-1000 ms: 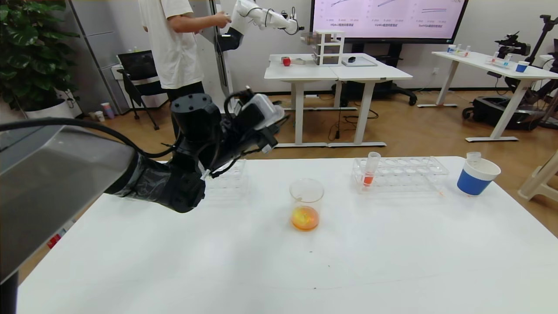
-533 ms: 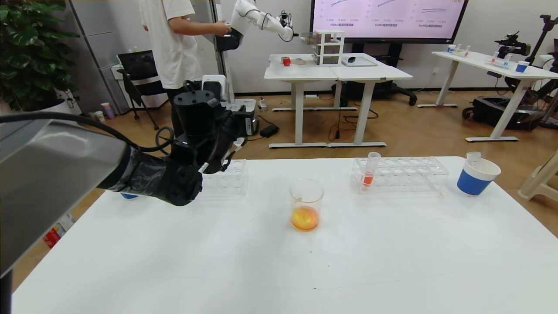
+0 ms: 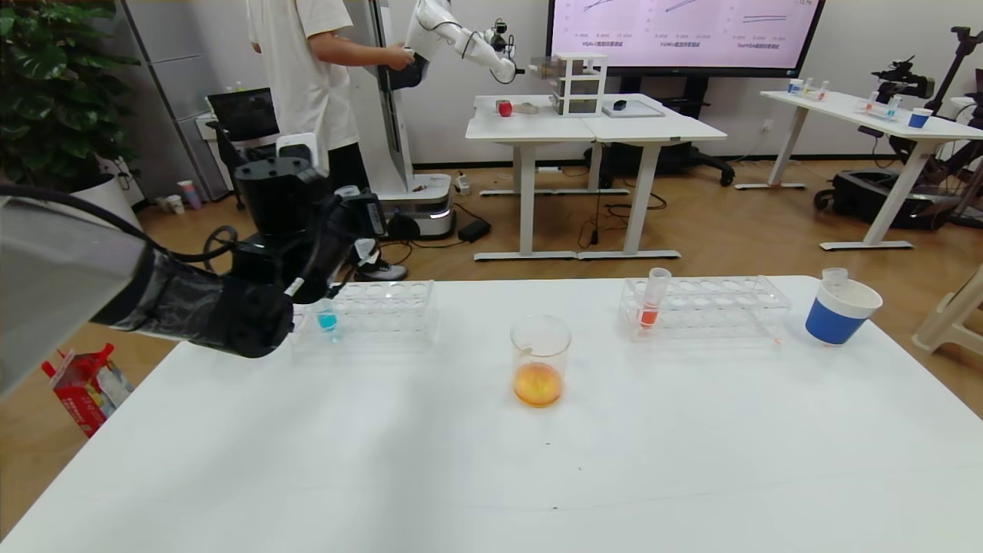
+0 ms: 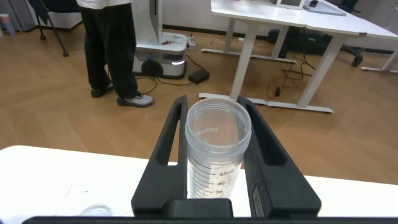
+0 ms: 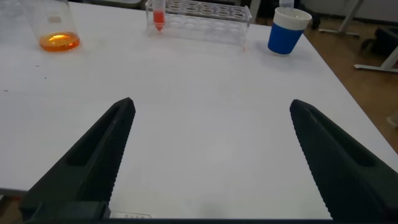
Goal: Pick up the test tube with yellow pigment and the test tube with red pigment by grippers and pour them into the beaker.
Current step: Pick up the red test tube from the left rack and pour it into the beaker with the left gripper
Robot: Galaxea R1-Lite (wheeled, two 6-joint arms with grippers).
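Observation:
My left gripper [image 3: 359, 217] is raised past the table's far left edge, behind the left rack [image 3: 384, 303]. It is shut on a clear graduated test tube [image 4: 217, 152], held upright; no liquid shows in it. The beaker [image 3: 540, 361] stands mid-table with orange liquid at its bottom, and also shows in the right wrist view [image 5: 57, 28]. A test tube with red pigment [image 3: 650, 306] stands in the right rack [image 3: 714, 306], and shows in the right wrist view too [image 5: 158, 17]. My right gripper [image 5: 211, 106] is open and empty above the near table. No tube with yellow liquid is in view.
A tube with blue liquid [image 3: 327, 319] stands in the left rack. A blue-and-white paper cup [image 3: 839, 311] with a clear tube in it sits at the far right. A person and a white robot arm stand far behind the table.
My left arm has swung left and back, away from the beaker, with the tube in its grip. The blue-liquid tube in the left rack is now uncovered.

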